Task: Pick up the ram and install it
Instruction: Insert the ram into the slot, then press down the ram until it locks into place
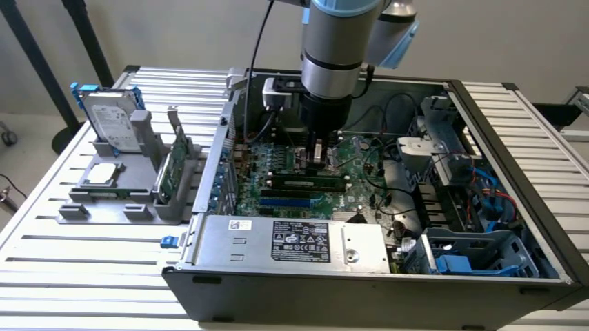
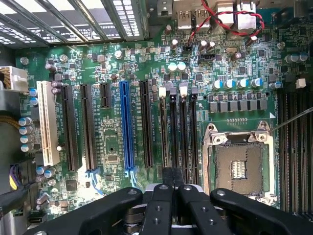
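Your gripper (image 2: 172, 188) is closed with no ram in view between its fingers, directly above the motherboard (image 2: 112, 147) slots.

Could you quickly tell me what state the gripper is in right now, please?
Gripper: fingers closed together over the motherboard, above the memory slots; no ram is in view between them.
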Robot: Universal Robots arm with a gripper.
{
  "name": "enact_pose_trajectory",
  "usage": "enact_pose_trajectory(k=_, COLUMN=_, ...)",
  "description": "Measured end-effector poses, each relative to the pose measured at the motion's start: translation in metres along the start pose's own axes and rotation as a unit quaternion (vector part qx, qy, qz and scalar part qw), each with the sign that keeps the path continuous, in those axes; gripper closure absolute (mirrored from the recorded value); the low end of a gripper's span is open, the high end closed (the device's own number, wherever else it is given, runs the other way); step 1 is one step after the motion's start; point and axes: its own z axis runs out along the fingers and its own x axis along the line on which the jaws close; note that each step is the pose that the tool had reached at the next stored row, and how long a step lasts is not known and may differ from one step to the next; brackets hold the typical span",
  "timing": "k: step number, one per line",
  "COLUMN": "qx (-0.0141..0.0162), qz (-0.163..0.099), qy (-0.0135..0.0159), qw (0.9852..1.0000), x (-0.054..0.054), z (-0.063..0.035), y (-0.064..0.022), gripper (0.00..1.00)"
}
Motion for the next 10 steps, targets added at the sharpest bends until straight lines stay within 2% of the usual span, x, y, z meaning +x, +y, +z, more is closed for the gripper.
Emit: enact_pose_trajectory(k=10, qx=0.0000, qz=0.000, qy=0.0001, qw=1.0000, x=0.0000, z=-0.0001, y=0.0000, gripper=0.89)
